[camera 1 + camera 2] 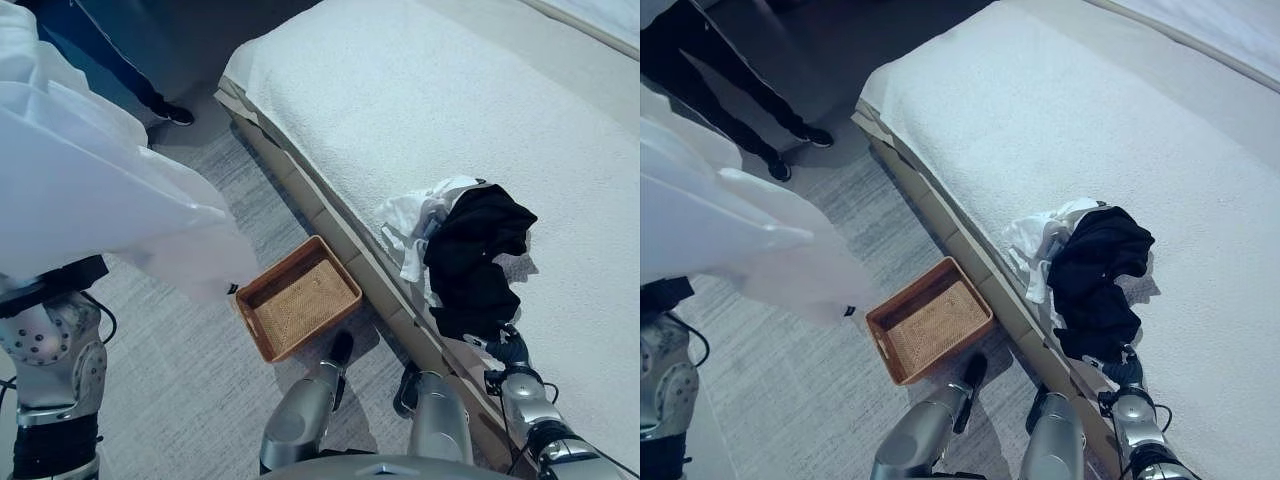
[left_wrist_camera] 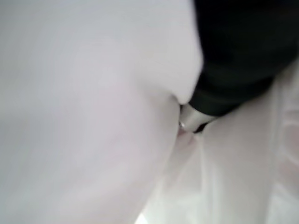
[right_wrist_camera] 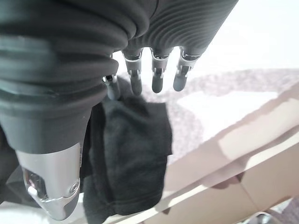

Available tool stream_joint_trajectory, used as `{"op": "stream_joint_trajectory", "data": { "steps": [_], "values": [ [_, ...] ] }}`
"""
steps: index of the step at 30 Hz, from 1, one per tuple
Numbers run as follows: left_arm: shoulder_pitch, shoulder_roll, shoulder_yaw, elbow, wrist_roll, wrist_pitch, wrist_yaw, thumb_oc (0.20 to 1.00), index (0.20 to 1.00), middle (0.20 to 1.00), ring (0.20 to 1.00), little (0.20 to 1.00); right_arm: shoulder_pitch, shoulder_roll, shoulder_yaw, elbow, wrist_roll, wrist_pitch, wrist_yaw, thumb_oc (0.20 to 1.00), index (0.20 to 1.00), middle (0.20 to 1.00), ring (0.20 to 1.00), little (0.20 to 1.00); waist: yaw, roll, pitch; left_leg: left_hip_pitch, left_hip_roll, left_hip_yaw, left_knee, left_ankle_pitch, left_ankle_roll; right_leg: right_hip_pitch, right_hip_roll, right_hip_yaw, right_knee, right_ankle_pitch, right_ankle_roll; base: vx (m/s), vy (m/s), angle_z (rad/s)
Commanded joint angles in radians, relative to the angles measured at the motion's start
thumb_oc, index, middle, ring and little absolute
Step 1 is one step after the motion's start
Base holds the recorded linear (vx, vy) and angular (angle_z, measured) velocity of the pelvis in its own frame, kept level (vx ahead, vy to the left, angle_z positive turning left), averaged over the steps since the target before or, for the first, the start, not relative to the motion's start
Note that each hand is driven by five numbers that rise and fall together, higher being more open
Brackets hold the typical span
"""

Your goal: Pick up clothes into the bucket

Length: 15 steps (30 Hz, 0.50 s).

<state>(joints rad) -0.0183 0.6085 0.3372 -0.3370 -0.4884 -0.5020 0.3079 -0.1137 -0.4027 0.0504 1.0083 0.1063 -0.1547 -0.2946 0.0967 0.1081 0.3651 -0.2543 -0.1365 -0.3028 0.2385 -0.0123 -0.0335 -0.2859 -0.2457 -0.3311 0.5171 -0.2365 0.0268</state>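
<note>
Soft clothes, easy to bunch, apt to trail.
Black garment [image 1: 475, 260] lies over a white one [image 1: 415, 225] at the bed [image 1: 400, 90] edge; right hand [image 3: 154, 74], fingers straight, hovers by it. Left hand seems wrapped in white cloth [image 1: 90, 190], fingers hidden. Basket [image 1: 298, 296] on floor.

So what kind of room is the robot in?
Probably a bedroom. There is a big bed with a fuzzy white cover, clothes lying near its edge, a black garment and a white garment, and a woven basket on the grey carpet beside it.
</note>
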Motion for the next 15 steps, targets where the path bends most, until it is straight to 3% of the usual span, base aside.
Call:
{"op": "stream_joint_trajectory", "data": {
  "steps": [1, 15],
  "values": [
    [-0.020, 0.022, 0.078, -0.073, -0.001, -0.072, 0.023, 0.200, 0.200, 0.200, 0.200, 0.200, -0.012, 0.006, 0.014, 0.027, -0.023, -0.005, -0.009, 1.000, 1.000, 1.000, 1.000, 1.000, -0.016, -0.004, -0.021, 0.003, 0.035, 0.001, -0.025, -0.011, -0.026, 0.101, -0.021, 0.048, -0.138, 0.067, 0.062, 0.00, 0.000, 0.00],
    [0.057, 0.046, 0.051, 0.041, -0.036, -0.012, -0.057, 0.200, 0.200, 0.200, 0.200, 0.200, -0.002, -0.003, -0.002, -0.020, -0.012, -0.016, -0.011, 1.000, 1.000, 1.000, 1.000, 1.000, -0.032, -0.022, 0.000, -0.009, 0.049, 0.022, -0.026, -0.001, -0.027, 0.085, -0.006, 0.067, -0.160, 0.084, 0.065, -0.01, 0.004, -0.03]
  ]
}}
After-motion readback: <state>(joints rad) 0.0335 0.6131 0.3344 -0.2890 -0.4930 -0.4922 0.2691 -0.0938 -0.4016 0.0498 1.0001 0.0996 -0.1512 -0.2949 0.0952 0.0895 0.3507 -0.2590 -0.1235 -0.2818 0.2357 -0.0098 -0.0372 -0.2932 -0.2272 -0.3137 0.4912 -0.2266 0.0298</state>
